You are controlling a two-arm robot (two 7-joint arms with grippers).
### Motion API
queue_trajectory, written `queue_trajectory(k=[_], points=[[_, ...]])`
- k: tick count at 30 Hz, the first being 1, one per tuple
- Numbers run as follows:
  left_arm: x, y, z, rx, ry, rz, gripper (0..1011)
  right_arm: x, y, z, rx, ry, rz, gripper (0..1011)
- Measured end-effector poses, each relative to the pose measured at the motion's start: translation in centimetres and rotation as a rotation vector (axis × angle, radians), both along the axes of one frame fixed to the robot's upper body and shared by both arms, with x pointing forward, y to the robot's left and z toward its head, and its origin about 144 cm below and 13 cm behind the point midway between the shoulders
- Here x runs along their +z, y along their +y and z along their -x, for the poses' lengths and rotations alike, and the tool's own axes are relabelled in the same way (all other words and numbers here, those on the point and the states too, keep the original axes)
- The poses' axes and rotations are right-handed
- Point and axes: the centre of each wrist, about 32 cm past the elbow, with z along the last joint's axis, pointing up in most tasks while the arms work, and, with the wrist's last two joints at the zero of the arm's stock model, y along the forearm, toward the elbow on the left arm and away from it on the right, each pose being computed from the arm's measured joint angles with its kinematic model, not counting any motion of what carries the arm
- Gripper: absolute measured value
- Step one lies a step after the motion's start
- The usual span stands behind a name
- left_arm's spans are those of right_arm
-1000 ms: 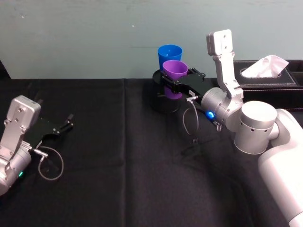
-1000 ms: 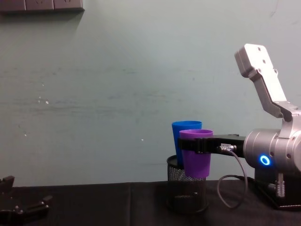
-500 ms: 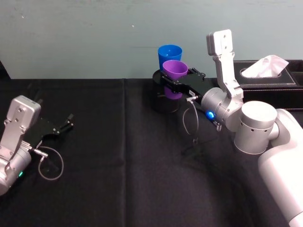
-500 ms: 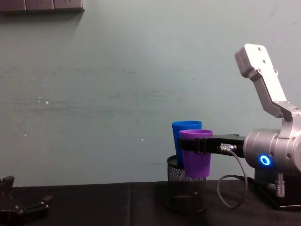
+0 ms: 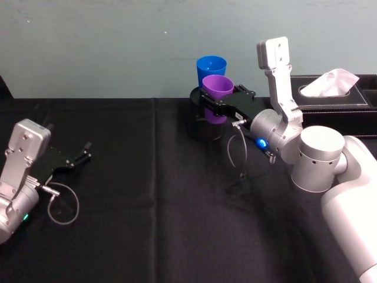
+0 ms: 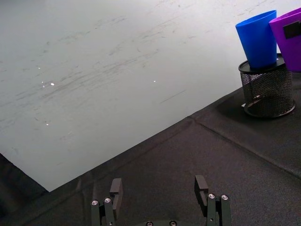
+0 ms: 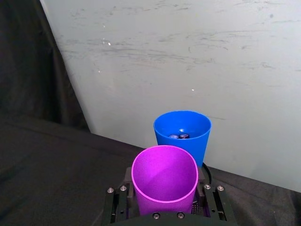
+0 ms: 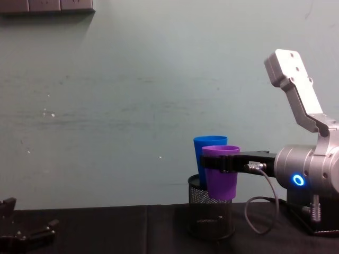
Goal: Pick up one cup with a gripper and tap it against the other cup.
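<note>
Almost nothing has moved since half a second ago: the right pincer holds the short purple tapered plastic cup at the same height, its black flat fingers clamped on the cup's sides, lifted clear of the black-clothed counter. From the chest view the purple cup overlaps the tall narrow bright blue plastic cup, so whether the two touch cannot be told there. The right wrist view shows the purple rim overlapping the blue cup behind it, and something small and dark lying inside the blue cup, too small to identify. The left wrist view shows the blue cup standing on an upturned black mesh pen holder, with the purple cup cut off at the frame edge. The left pincer hovers low over the counter well away, fingers spread apart and empty.
</note>
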Motion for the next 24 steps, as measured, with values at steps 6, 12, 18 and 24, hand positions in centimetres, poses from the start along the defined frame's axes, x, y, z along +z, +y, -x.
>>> queue_trajectory(k=[6,12,18,24], points=[[0.00,0.00,0.00,0.000,0.000,0.000,1000,0.00,0.00,0.00,0.000,0.000,0.000,724],[0.00,0.00,0.00,0.000,0.000,0.000,1000,0.00,0.00,0.00,0.000,0.000,0.000,724],[0.00,0.00,0.00,0.000,0.000,0.000,1000,0.00,0.00,0.00,0.000,0.000,0.000,724],[0.00,0.00,0.00,0.000,0.000,0.000,1000,0.00,0.00,0.00,0.000,0.000,0.000,724]])
